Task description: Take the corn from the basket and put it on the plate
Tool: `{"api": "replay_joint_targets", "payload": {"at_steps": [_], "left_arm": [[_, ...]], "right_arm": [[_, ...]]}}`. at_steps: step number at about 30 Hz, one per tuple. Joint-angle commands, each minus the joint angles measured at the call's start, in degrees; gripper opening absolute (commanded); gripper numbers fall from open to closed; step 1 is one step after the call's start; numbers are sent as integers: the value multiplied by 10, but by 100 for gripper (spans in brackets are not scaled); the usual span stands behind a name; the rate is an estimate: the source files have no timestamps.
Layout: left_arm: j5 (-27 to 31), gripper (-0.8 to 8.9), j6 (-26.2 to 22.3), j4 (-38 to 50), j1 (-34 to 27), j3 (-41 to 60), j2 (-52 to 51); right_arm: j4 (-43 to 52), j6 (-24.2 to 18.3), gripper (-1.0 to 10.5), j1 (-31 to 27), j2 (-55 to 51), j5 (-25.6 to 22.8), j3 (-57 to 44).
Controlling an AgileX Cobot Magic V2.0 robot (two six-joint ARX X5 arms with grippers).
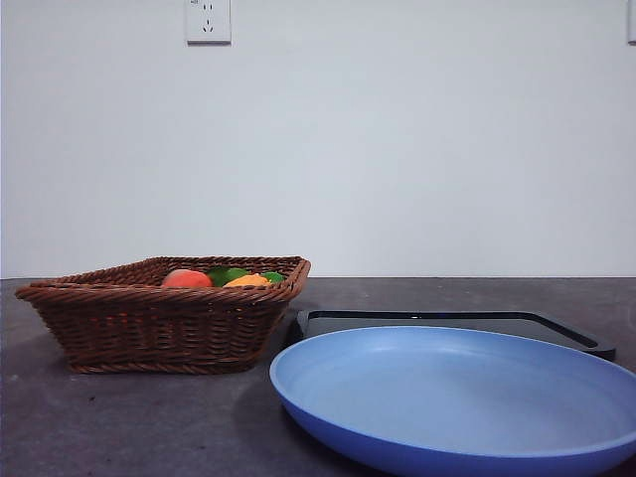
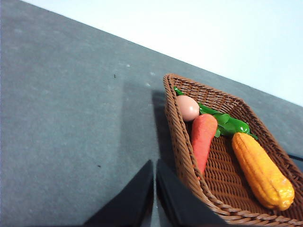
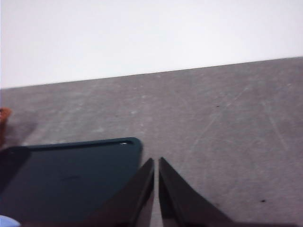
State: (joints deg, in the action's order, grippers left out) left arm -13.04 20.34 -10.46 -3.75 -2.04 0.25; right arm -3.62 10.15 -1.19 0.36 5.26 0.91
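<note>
Left gripper (image 2: 155, 189) jaws together, just beside basket (image 2: 187, 175) rim, holding nothing; one corn (image 2: 261, 171) on basket's far side past one red carrot (image 2: 203, 139), one peach (image 2: 188, 108), green pods (image 2: 227, 124). Right gripper (image 3: 156, 187) closed beside black tray (image 3: 71, 177); one plate (image 1: 457, 397) empty

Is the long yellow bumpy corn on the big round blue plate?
No, the long orange-yellow corn lies in the brown wicker basket; the blue plate holds nothing.
</note>
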Motion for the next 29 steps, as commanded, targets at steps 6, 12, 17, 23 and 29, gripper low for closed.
{"api": "replay_joint_targets", "payload": {"at_steps": [6, 12, 17, 23, 29], "left_arm": [[-16, 7, 49, -21, -2, -40, 0], [-39, 7, 50, -47, -2, -96, 21], [-52, 7, 48, -69, -2, -152, 64], [-96, 7, 24, -87, -2, -219, 136], [-144, 7, -40, -143, -1, -286, 210]], "right_arm": [[-7, 90, 2, -1, -1, 14, 15], [-46, 94, 2, -1, -1, 24, 57], [-76, 94, 2, -1, 11, 27, 105], [-115, 93, 2, -1, 67, 41, 175], [-167, 66, 2, 0, 153, 96, 256]]}}
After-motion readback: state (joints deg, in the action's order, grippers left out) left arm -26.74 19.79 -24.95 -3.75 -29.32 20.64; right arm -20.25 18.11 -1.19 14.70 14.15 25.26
